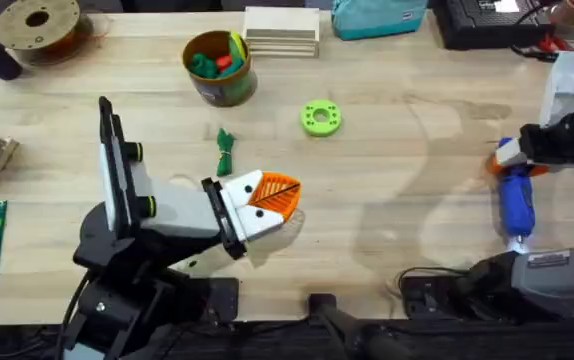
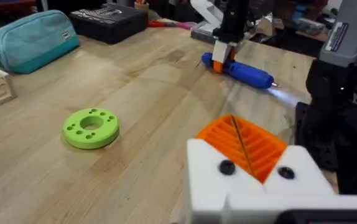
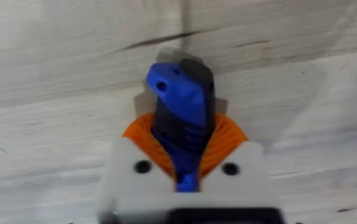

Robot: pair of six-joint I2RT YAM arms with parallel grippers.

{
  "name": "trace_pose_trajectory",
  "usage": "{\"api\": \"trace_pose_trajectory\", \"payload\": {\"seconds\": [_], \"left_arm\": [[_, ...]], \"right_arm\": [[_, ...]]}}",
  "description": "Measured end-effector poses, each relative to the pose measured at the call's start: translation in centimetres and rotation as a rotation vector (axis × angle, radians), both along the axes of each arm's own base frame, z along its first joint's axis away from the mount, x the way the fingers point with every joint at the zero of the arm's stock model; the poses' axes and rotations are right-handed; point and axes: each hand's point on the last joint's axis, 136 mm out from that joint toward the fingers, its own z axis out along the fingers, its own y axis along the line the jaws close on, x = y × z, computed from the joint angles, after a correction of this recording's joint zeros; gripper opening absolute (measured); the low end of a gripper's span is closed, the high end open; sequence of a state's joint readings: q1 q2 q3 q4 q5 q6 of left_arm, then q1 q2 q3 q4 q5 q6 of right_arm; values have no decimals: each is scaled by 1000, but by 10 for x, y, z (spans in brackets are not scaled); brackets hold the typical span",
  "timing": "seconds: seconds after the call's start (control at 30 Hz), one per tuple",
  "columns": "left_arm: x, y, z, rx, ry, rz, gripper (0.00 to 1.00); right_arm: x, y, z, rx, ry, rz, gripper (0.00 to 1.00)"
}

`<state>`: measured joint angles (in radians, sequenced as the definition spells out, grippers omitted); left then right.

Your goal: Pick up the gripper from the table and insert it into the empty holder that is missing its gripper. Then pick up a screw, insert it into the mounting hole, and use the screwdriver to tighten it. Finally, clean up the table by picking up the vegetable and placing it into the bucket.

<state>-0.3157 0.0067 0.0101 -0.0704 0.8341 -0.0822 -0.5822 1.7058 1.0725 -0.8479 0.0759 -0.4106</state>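
Right fingers (image 3: 186, 163), ribbed orange pads on white mounts, pinch the blue cylindrical screwdriver (image 1: 515, 205) lying on the wood-grain table (image 1: 397, 200) at right. Left fingers (image 1: 272, 200) pressed together, empty. Thin green vegetable (image 1: 226, 152) lies below the olive bucket (image 1: 219, 68).

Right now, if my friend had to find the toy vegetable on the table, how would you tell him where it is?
Start at the bucket full of toys at the table's far side, then come straight toward the arms. The vegetable lies there, just beyond the left gripper. It is dark green and thin like a stalk, unlike the bright green round disc nearby.
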Motion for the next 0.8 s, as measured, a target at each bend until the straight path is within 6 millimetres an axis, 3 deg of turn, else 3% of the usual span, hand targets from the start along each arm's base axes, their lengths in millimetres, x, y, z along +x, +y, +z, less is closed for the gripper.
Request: {"api": "trace_pose_trajectory", "payload": {"seconds": [0.07,0.43,0.8], "left_arm": [[0,0,0,0,0,0,4],[0,0,0,0,0,0,4],[1,0,0,0,0,5,4]], "right_arm": [[2,-1,-1,-2,-5,0,37],[0,4,9,1,-33,-43,29],[16,17,105,-79,-386,-68,29]]}}
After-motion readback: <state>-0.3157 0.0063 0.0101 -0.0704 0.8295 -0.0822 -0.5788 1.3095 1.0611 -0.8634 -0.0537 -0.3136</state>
